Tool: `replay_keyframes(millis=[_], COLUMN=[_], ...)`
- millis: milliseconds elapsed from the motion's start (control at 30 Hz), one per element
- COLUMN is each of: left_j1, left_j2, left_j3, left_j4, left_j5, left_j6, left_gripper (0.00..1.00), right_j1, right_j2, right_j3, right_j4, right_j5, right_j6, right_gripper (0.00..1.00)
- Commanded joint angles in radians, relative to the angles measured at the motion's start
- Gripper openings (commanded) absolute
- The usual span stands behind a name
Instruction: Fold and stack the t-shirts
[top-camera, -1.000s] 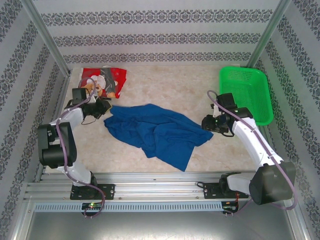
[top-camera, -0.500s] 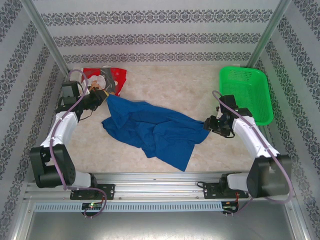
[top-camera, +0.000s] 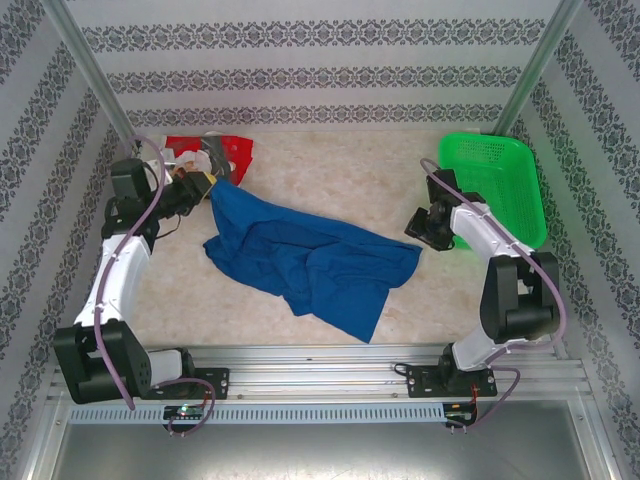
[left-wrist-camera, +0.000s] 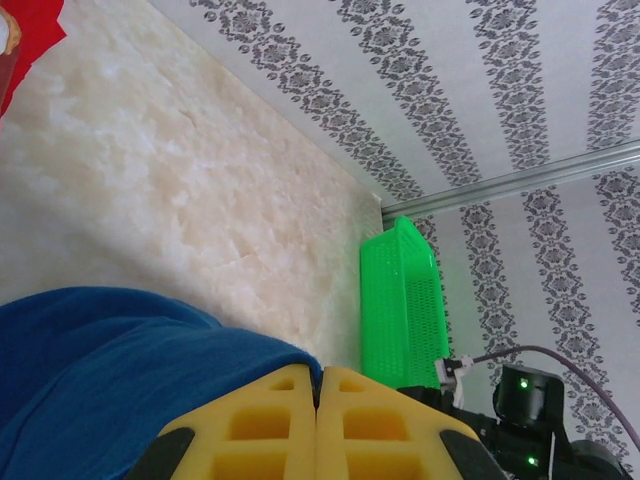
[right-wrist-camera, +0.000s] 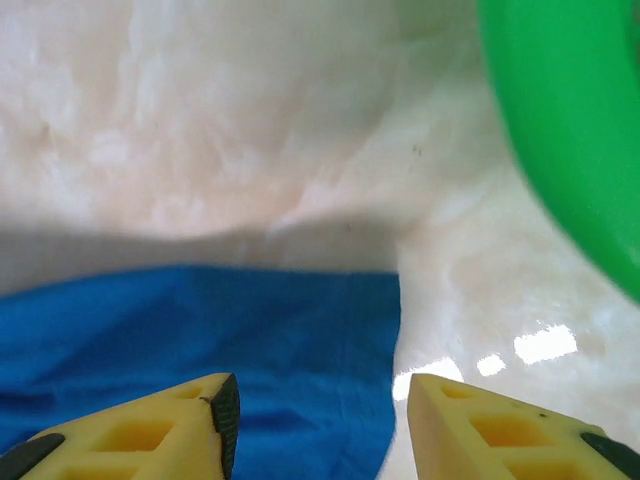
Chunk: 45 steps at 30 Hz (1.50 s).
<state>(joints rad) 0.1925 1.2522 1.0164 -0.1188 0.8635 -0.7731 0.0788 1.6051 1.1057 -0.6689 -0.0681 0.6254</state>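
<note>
The royal-blue t-shirt (top-camera: 310, 262) lies crumpled across the middle of the table. Its back-left corner is lifted, and my left gripper (top-camera: 202, 190) is shut on it. In the left wrist view the yellow fingers (left-wrist-camera: 270, 420) press together at my left gripper (left-wrist-camera: 318, 385) with blue cloth (left-wrist-camera: 100, 370) pinched between them. The red t-shirt (top-camera: 222, 152) with a bear print lies bunched at the back left, just behind that gripper. My right gripper (top-camera: 424, 228) hovers open over the blue shirt's right edge (right-wrist-camera: 200, 330). Its fingertips (right-wrist-camera: 215, 415) stand apart around my right gripper (right-wrist-camera: 318, 400), holding nothing.
A green mesh basket (top-camera: 497, 185) stands at the back right, close beside the right arm, and its rim (right-wrist-camera: 570, 120) curves near the right wrist. Patterned walls and metal posts enclose the table. Bare marble surface (top-camera: 340, 175) stretches between the red shirt and the basket.
My left gripper has pulled the blue shirt's corner up and toward the back left, stretching the cloth. My right gripper has drawn back from the shirt's right corner toward the basket.
</note>
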Motion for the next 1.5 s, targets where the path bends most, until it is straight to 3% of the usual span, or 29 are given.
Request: replay_keyframes(millis=[0, 233, 467, 1033, 1467], left_j1=[0.026, 0.035, 0.044, 0.056, 0.056], left_j2=[-0.034, 0.016, 0.023, 0.067, 0.050], left_j3=[0.011, 0.056, 0.089, 0.046, 0.009], left_j4=[0.056, 0.233, 0.235, 0.257, 0.250], left_j5=[0.000, 0.012, 0.013, -0.038, -0.040], left_j6=[-0.038, -0.174, -0.180, -0.164, -0.146], left_gripper=[0.00, 0.00, 0.00, 0.00, 0.00], right_j1=[0.038, 0.085, 0.103, 0.101, 0.090], right_j2=[0.052, 0.140, 0.205, 0.256, 0.189], right_j3=[0.051, 0.114, 0.168, 0.255, 0.111], right_j4=[0.017, -0.013, 0.024, 0.125, 0.214], right_j5=[0.031, 0.068, 0.071, -0.033, -0.061], right_j6=[0.063, 0.035, 0.103, 0.436, 0.594], right_gripper=[0.46, 0.45, 0.45, 0.47, 0.44])
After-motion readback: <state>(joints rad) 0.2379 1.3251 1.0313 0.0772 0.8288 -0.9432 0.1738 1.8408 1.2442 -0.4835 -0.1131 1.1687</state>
